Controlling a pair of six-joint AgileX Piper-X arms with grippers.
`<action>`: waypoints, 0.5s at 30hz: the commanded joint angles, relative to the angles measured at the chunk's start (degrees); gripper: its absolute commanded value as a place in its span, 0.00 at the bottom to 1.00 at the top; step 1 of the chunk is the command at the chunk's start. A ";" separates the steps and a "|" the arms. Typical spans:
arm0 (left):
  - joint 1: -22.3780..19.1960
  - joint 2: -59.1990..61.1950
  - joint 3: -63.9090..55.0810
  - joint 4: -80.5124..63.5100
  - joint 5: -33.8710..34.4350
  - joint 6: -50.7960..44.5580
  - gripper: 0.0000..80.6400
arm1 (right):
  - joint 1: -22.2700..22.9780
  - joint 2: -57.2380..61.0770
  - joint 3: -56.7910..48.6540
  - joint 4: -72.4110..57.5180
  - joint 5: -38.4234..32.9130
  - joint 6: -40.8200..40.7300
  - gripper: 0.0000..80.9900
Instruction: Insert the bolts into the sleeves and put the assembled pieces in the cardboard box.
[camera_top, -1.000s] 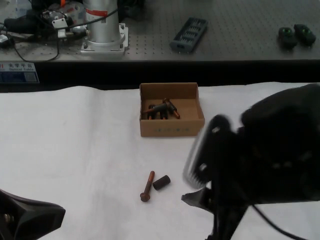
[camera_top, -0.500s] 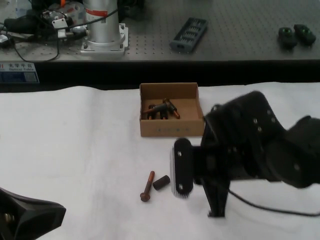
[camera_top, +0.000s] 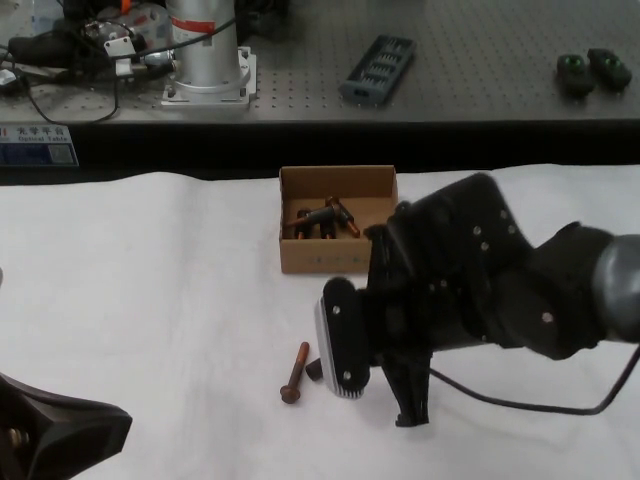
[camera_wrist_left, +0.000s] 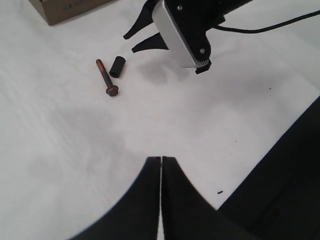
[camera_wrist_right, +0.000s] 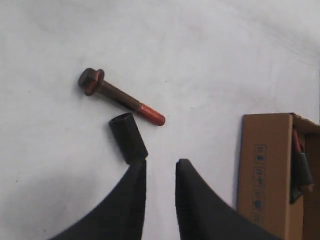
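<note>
Our right gripper (camera_wrist_right: 160, 167) hangs low over the white sheet (camera_top: 150, 280) with its two dark fingers a little apart, a narrow gap between them, and nothing held. In the right wrist view one fingertip (camera_wrist_right: 136, 170) meets the near end of the black sleeve (camera_wrist_right: 128, 137); we cannot tell whether it touches the sleeve or hovers just above it. The sleeve lies on its side, and the copper-coloured bolt (camera_wrist_right: 120, 97) lies just beside it, flanged head pointing away from the cardboard box (camera_wrist_right: 262, 170), the two close together but apart. From the high view we see the bolt (camera_top: 296, 372) in front of the box (camera_top: 340, 260), with the right arm's bulk covering most of the sleeve. Several assembled pieces (camera_top: 325, 218) lie in a heap inside the box, dark sleeves with copper ends showing. Our left gripper (camera_wrist_left: 161, 162) sits well back from all this, near the bench's front edge, its fingers pressed together so that only a hairline shows between them, and it holds nothing. From its wrist view the bolt (camera_wrist_left: 106, 77) and sleeve (camera_wrist_left: 117, 66) lie ahead, with the right gripper (camera_wrist_left: 131, 42) just beyond them.
</note>
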 joint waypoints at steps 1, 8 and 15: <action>-0.26 -0.51 -0.20 -0.30 -0.09 1.87 0.01 | -0.32 0.97 -0.55 -1.10 -0.65 -1.72 0.29; -0.26 -0.51 -0.20 -0.30 -0.09 3.22 0.01 | -0.32 3.08 -0.55 -5.24 -0.58 -1.87 0.40; -0.26 -0.51 -0.20 -0.30 -0.20 4.75 0.01 | -0.53 3.23 -1.90 -5.14 -3.54 -4.02 0.40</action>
